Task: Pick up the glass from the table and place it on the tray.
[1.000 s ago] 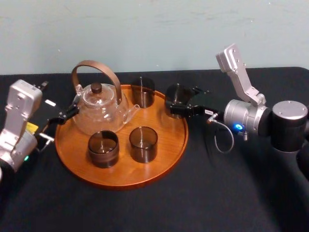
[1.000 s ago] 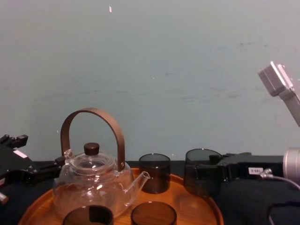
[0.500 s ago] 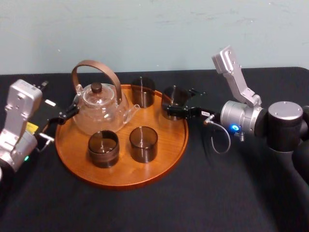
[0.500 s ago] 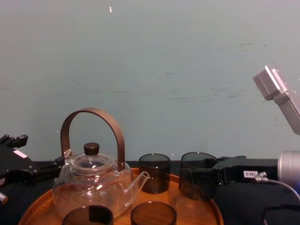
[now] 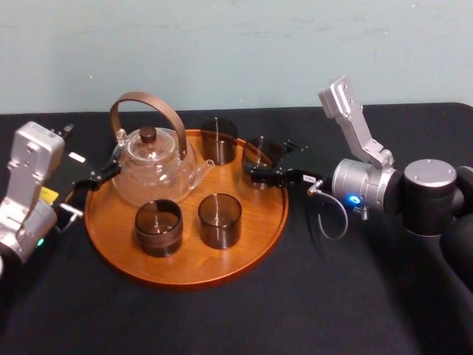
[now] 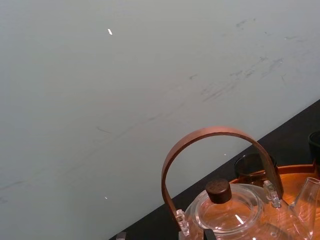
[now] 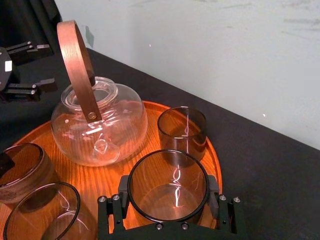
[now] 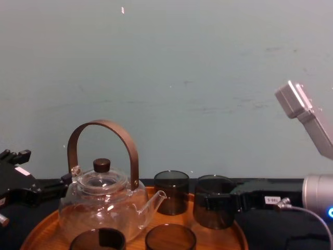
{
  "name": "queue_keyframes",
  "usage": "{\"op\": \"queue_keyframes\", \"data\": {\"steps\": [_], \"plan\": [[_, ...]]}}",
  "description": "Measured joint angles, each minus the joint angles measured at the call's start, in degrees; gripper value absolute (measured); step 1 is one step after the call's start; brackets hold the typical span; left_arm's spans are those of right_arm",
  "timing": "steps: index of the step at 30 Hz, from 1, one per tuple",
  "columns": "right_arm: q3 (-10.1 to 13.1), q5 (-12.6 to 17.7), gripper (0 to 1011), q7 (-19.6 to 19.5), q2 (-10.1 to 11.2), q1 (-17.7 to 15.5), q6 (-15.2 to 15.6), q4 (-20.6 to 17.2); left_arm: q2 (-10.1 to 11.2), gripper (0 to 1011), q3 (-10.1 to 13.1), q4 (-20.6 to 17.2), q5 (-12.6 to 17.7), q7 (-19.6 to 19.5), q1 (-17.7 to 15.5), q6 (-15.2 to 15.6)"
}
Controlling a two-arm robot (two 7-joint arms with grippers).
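Note:
My right gripper (image 5: 260, 172) is shut on the glass (image 5: 261, 152), a dark smoky tumbler. It holds the glass upright over the back right part of the round wooden tray (image 5: 185, 272), inside the rim. In the right wrist view the fingers (image 7: 123, 192) clasp the glass (image 7: 168, 156) from both sides above the wood. From the chest view the glass (image 8: 212, 194) sits very low over the tray (image 8: 237, 233) in my right gripper (image 8: 218, 204); whether it touches I cannot tell. My left gripper (image 5: 100, 176) is parked open at the tray's left edge.
A glass teapot (image 5: 151, 166) with a brown arched handle stands at the tray's back left. Three other dark glasses are on the tray: one at the back (image 5: 219, 140) close to the held glass, two in front (image 5: 219, 220) (image 5: 157, 227). Black table (image 5: 244, 318) surrounds the tray.
My right gripper has carried the glass leftward and down, from the tray's right rim to a lower spot inside it. The left arm has not moved.

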Motion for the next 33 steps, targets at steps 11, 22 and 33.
{"op": "queue_keyframes", "data": {"steps": [11,22,33], "plan": [[-0.44,-0.36,918,0.59,-0.53,0.25,-0.45,1.34,0.00,1001,0.00,0.00,0.00,0.00,0.00,0.00],[-0.76,-0.76,918,0.94,-0.95,0.34,-0.73,2.25,0.00,1001,0.00,0.00,0.00,0.00,0.00,0.00],[-0.87,-1.15,918,1.12,-1.47,0.60,-1.47,3.43,0.00,1001,0.00,0.00,0.00,0.00,0.00,0.00]]}}
